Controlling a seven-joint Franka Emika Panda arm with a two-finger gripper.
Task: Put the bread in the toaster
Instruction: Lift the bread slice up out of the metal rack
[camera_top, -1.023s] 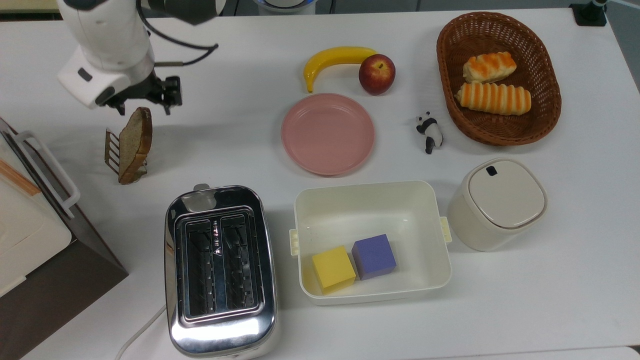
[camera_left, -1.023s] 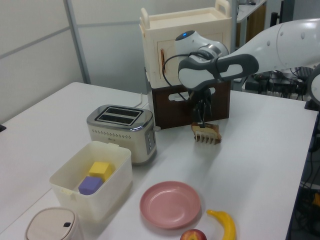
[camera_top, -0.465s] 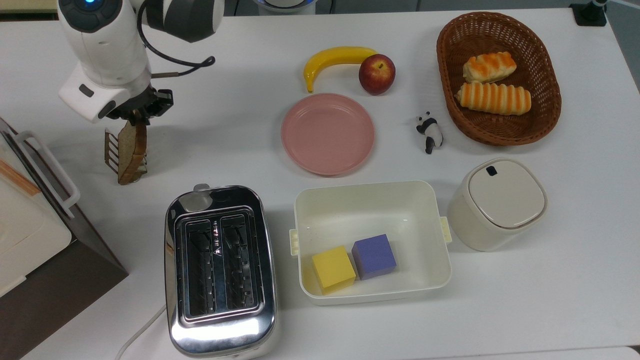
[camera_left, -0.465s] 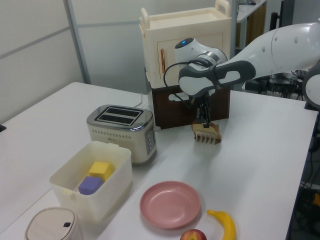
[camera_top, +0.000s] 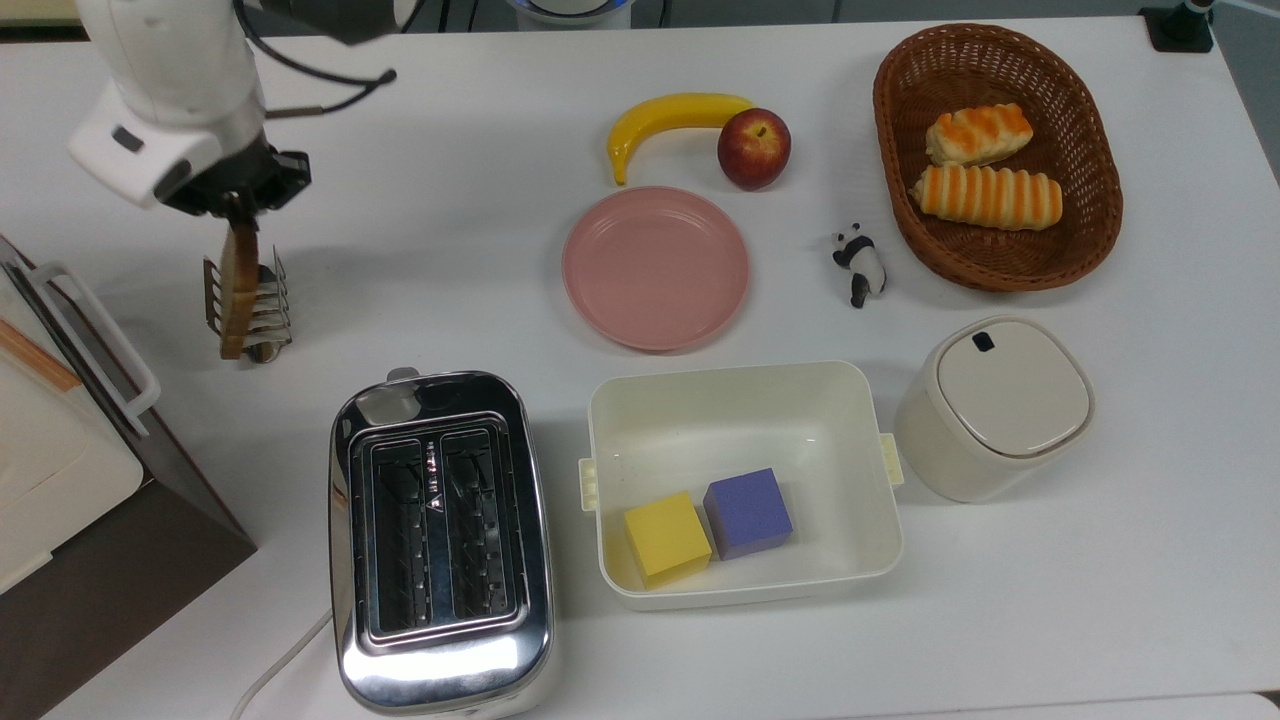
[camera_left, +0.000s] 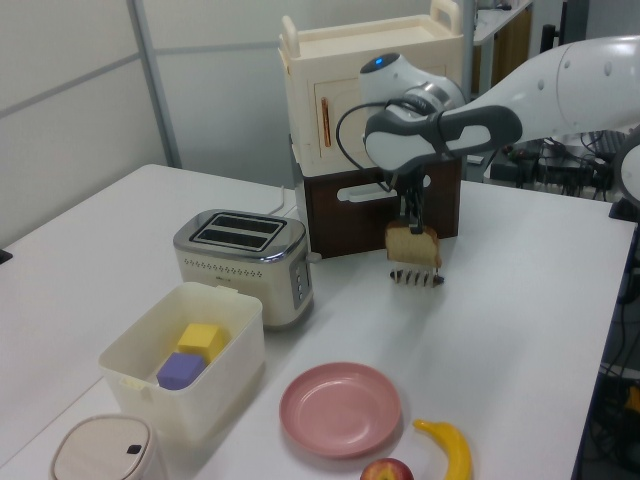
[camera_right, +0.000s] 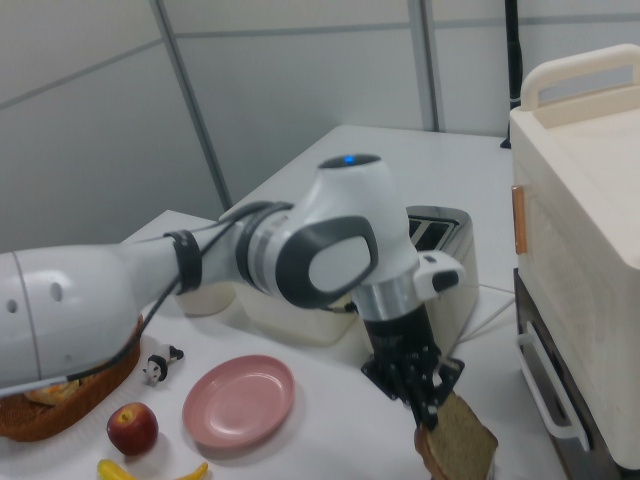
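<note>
Gripper (camera_top: 238, 205) pinched the bread (camera_top: 238, 285) by its top edge, slice hanging upright just above the rack (camera_top: 262, 318) — edge-on, likely so it can drop straight into a slot. Toaster (camera_top: 440, 540) stood well apart, near the top view's bottom, slots empty. Lift underway; carry and lowering remained.

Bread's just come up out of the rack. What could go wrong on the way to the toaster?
The claw pinches only the top edge of the bread, so it may swing or slip. Its lower edge hangs near the rack and could snag it. The toaster has narrow slots; a tilted slice may catch on the chrome rim.
</note>
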